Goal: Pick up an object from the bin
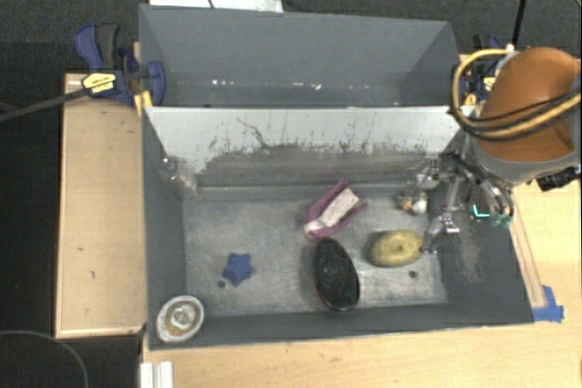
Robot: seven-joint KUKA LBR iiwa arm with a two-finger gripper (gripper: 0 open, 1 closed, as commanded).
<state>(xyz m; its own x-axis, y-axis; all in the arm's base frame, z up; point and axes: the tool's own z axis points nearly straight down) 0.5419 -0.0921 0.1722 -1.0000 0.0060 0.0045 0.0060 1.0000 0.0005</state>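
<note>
The thing nearest the jaws is a dull yellow, rounded lump (396,248) with a darker dimple near its middle. It lies flat on the floor of the grey metal bin (300,59), right of centre and toward the front wall, with nothing resting on it. The jaws hang just to its right and slightly behind it, low in the bin and close to the lump's right edge. Whether they touch it cannot be told, and the metal parts there overlap too much to say whether the jaws are spread or closed. Nothing can be seen held between them.

The arm (532,118) comes in over the right rim, its orange cover and looped cables sitting above the bin's right wall.

Just left of the lump lies a black oval thing (335,275) with a dull, finely textured surface, apart from it by a narrow gap and a little nearer the front. Its long axis runs roughly front to back. Behind the black oval lies a pink-and-white packet (332,208), set on a diagonal. The packet's lower left end is very near the oval's top, though contact is unclear.

Well apart from these, on the left half of the floor, sits a small blue crumpled piece (237,268). A round, clear, lid-like thing (180,315) rests in the front left corner.
</note>
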